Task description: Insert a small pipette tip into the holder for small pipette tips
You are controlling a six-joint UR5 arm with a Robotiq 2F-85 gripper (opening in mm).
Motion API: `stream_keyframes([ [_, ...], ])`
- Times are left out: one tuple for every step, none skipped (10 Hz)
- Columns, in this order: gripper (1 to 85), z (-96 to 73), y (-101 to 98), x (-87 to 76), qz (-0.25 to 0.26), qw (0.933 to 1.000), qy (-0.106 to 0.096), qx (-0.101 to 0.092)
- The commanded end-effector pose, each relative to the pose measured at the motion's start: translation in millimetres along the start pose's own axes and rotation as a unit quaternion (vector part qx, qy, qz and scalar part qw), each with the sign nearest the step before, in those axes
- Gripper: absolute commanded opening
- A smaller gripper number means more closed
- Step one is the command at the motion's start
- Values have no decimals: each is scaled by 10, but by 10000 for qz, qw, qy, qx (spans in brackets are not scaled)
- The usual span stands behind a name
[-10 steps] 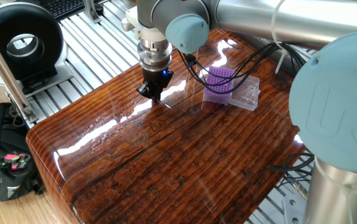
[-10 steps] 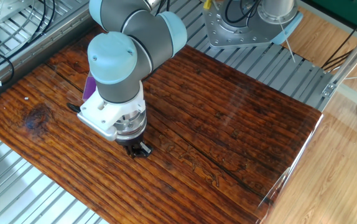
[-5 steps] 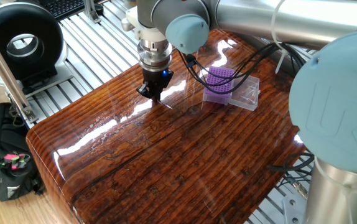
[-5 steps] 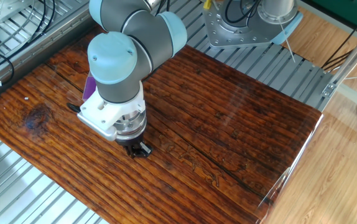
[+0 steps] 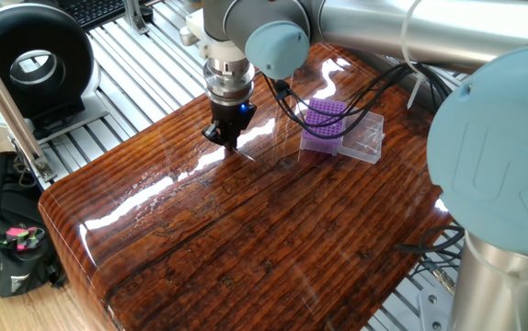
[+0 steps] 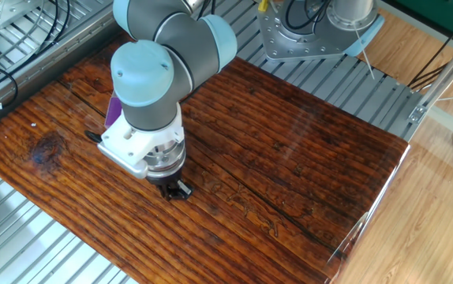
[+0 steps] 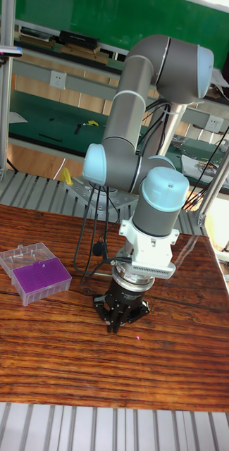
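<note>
Tall fixed view: the end effector (image 7: 119, 325) points straight down, low over the middle of the table (image 7: 51, 359).
Its fingers are narrow, almost closed; whether they hold anything I cannot tell. The holder for small pipette tips (image 7: 41, 279) lies apart, near the table's left edge.

Surroundings of the glossy dark-brown wooden desk (image 5: 246, 239)

The desk lies on a ribbed aluminium frame (image 5: 144, 64). Beyond its far corner sits a black ring-shaped device with a white centre (image 5: 32, 66), on a black base. A black bag with pink and green trim (image 5: 6, 241) rests on the pale floor beside the desk. In the tall fixed view, a green wall (image 7: 114, 21) stands behind.
</note>
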State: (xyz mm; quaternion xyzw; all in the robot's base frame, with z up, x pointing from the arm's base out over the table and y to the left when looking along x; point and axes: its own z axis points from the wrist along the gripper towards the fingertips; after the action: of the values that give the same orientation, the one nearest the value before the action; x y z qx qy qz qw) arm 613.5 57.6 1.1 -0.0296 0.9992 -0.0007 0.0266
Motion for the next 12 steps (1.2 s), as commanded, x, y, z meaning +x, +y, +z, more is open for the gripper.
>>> stream_keyframes([
  [177,-11,18,-23,48,10000,-25,-72],
  [177,-13,13,-28,48,10000,-25,-72],
  [177,-16,15,-34,49,10000,-26,-79],
  [177,-14,12,-37,49,10000,-26,-79],
  [177,-4,10,-42,41,10000,-33,-79],
  [177,-3,19,-38,42,9999,-26,-95],
  [177,-3,15,-29,41,10000,-11,-88],
  [173,-2,17,-28,41,10000,-11,-88],
  [173,-2,17,-27,41,10000,-11,-88],
  [170,-2,17,-27,41,10000,-11,-88],
  [170,-2,22,-23,42,9999,-3,-96],
  [167,-1,23,-22,42,9999,-3,-96],
])
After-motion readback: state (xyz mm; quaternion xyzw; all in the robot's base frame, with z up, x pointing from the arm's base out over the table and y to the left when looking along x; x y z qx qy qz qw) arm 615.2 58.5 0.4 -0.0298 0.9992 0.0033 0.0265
